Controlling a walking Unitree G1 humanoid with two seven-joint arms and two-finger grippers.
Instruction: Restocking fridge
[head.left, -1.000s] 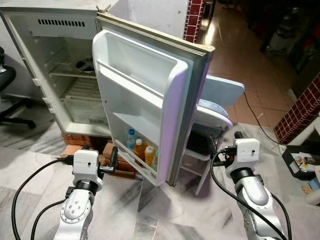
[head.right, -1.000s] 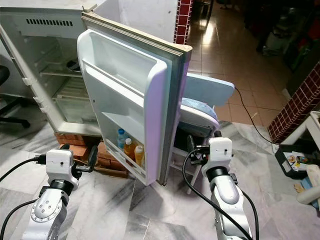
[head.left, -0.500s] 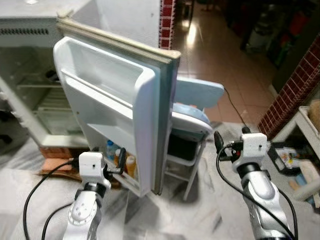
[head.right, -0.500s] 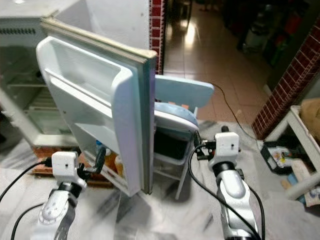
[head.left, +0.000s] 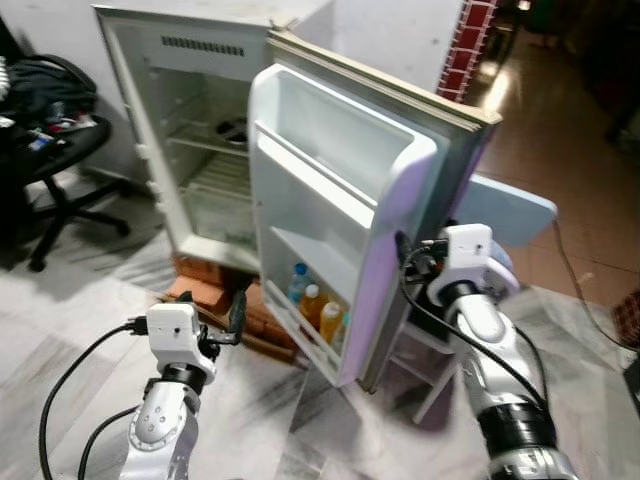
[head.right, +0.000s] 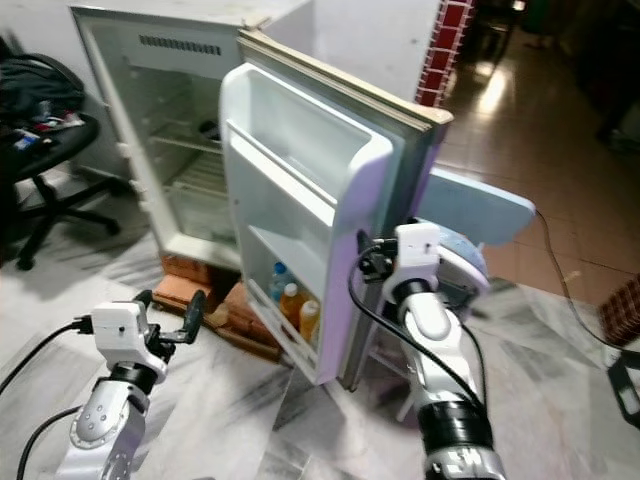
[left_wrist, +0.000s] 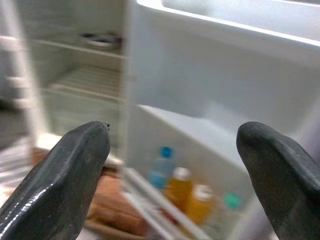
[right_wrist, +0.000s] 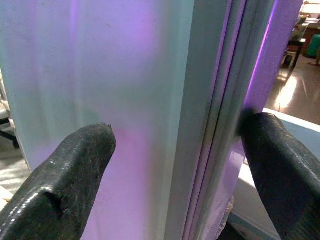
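Right gripper (right_wrist: 175, 165), fingers apart, is straddling the open fridge door's (head.left: 340, 180) edge. Left gripper (left_wrist: 172, 165), fingers apart, is pointing at bottles (head.left: 312, 305) on the door shelf.

No text, label, brand or number can be read anywhere. The bottles (head.left: 312, 305) on the lowest shelf of the fridge door (head.left: 345, 200), ahead of the left gripper (head.left: 237, 305), are too small and blurred for any wording on them to be made out; from the left wrist they show as soft blobs of colour. The door edge close before the right gripper (right_wrist: 175, 150) is bare of markings.
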